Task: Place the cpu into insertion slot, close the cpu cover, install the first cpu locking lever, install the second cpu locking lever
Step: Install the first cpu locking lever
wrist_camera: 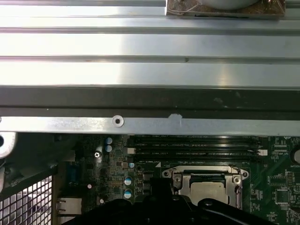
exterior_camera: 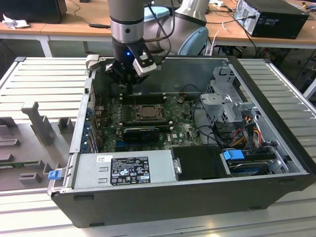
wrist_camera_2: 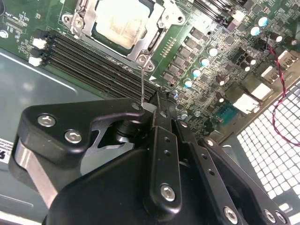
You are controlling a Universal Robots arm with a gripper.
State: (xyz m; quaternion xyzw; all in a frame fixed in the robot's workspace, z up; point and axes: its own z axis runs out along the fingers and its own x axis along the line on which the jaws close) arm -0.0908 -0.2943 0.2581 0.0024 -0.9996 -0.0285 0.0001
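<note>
CPU (wrist_camera_2: 121,21) is seated in the insertion slot (exterior_camera: 146,111), CPU cover (wrist_camera_2: 157,26) down over it. Tool (wrist_camera_2: 149,108) is just beside the socket, closed on a thin wire locking lever (wrist_camera_2: 143,82). Looks like the lever-install step; next, I'd judge, swing it down and hook it under its catch.

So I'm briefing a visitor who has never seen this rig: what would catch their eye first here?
Probably the gripper hanging inside the open computer case, just above the motherboard. Next, the cpu lying in the insertion slot, with the cpu cover down around it. A thin wire lever rises from the socket corner to the gripper.
</note>
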